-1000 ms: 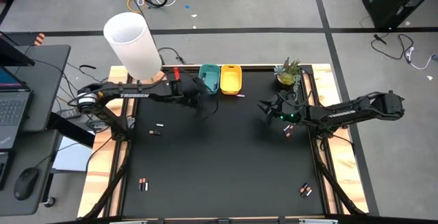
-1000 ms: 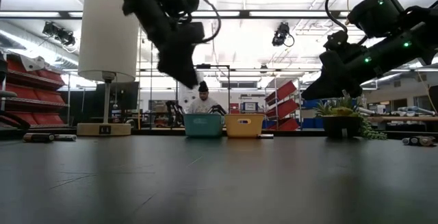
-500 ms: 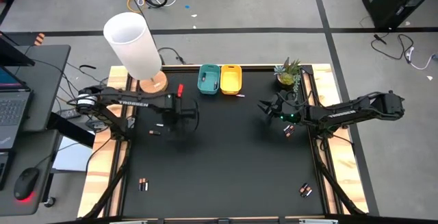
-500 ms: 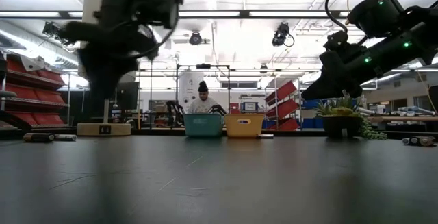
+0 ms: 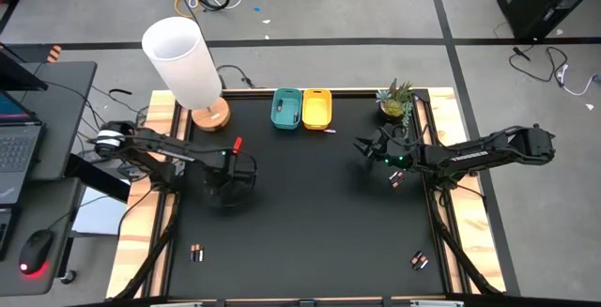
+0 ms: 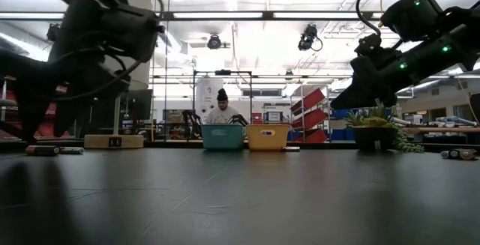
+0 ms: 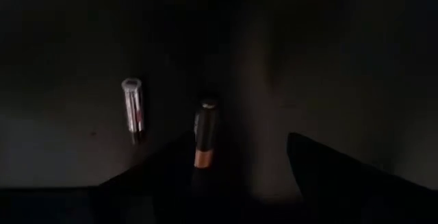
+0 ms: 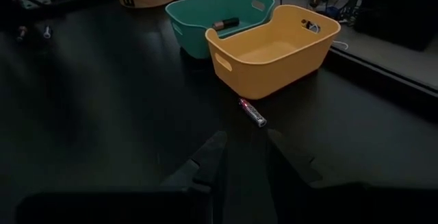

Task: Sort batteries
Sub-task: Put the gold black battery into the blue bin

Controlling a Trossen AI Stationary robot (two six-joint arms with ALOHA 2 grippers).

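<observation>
My left gripper (image 5: 226, 172) hangs open over two batteries near the table's left side. In the left wrist view its gripper (image 7: 239, 145) has a black battery with a copper end (image 7: 205, 133) lying just inside one finger, and a whitish battery (image 7: 132, 109) lies outside the fingers. My right gripper (image 5: 362, 145) hovers narrowly open (image 8: 244, 152) on the table's right, pointing at the bins. A small battery (image 8: 252, 112) lies on the table beside the yellow bin (image 8: 270, 49). The teal bin (image 8: 219, 15) holds a black battery (image 8: 226, 24).
A white lamp (image 5: 183, 63) stands at the far left corner and a potted plant (image 5: 395, 100) at the far right. More batteries lie at the near left (image 5: 196, 252), near right (image 5: 419, 261) and under the right arm (image 5: 395, 179). A person shows in the room behind.
My left gripper has swung away from the teal bin toward the table's left and near edge and has come down over the two batteries there. The right arm has kept still.
</observation>
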